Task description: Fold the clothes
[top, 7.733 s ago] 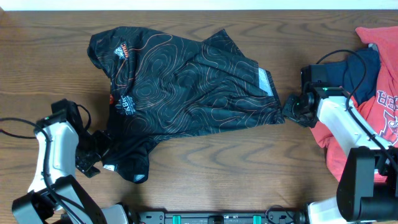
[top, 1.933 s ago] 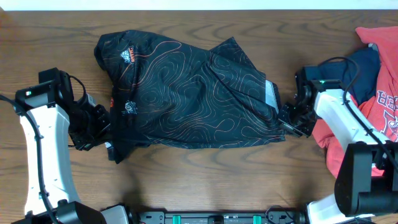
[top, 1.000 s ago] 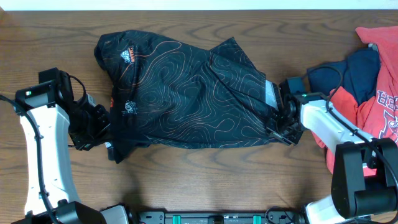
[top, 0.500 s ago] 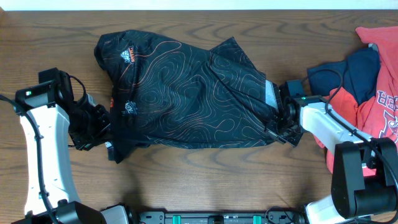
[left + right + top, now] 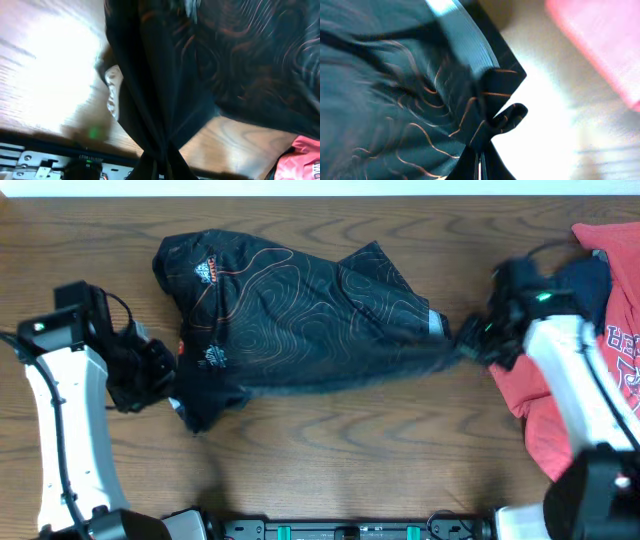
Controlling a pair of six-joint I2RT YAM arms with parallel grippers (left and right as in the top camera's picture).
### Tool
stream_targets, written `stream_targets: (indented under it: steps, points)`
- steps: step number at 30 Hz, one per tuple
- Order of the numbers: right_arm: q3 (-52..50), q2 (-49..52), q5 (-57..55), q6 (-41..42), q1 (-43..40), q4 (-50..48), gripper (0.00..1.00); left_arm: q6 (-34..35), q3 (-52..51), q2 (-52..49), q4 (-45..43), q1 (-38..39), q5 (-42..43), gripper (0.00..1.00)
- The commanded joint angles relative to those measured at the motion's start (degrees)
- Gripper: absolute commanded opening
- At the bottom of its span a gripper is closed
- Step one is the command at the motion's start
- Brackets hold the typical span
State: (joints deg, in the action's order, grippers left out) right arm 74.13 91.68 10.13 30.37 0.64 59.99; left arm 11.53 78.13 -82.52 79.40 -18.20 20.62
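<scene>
The black jersey (image 5: 300, 310) with thin orange contour lines lies crumpled across the middle of the table, its near edge lifted and stretched between both arms. My left gripper (image 5: 168, 380) is shut on the jersey's left edge (image 5: 160, 115); the cloth runs straight down into its closed fingers (image 5: 161, 167). At the jersey's right corner (image 5: 495, 105) my right gripper (image 5: 462, 348) is shut too, with the fabric bunched just above its fingers (image 5: 479, 167). A red T-shirt (image 5: 590, 370) and a navy T-shirt (image 5: 580, 290) are heaped at the far right.
The wooden table (image 5: 330, 470) shows along the front and left. The heap of red and navy shirts sits right behind my right arm (image 5: 570, 380). A black rail (image 5: 330, 530) runs along the near edge.
Half a second ago the right gripper sat at the jersey's right corner; now it has pulled right and up, lifting and stretching the jersey's near edge. The left arm has shifted slightly.
</scene>
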Motion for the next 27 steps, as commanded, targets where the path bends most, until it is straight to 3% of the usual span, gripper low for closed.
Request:
stream_targets:
  steps: [1,7,16,20,27]
  points:
    - [8.6,-5.2,0.9,-6.9,-2.3,2.3,0.01,-1.2,9.4,0.6,0.0,0.1,0.0,0.06]
    - [20.4,-10.0,0.8,-11.2,-3.0,5.3,0.01,-1.2,27.3,0.8,0.0,0.1,1.7,0.06]
    - [35.8,-15.0,-3.2,-11.3,-5.8,5.2,0.01,-1.2,50.6,1.3,-0.4,-0.3,0.8,0.06]
    - [39.7,-15.2,-3.9,-11.4,-6.7,5.7,0.01,1.6,53.4,1.5,0.4,-0.3,1.1,0.06]
    - [39.3,-11.6,-5.5,-11.4,-6.7,12.1,0.01,1.6,50.3,-2.0,9.2,3.1,3.5,0.06]
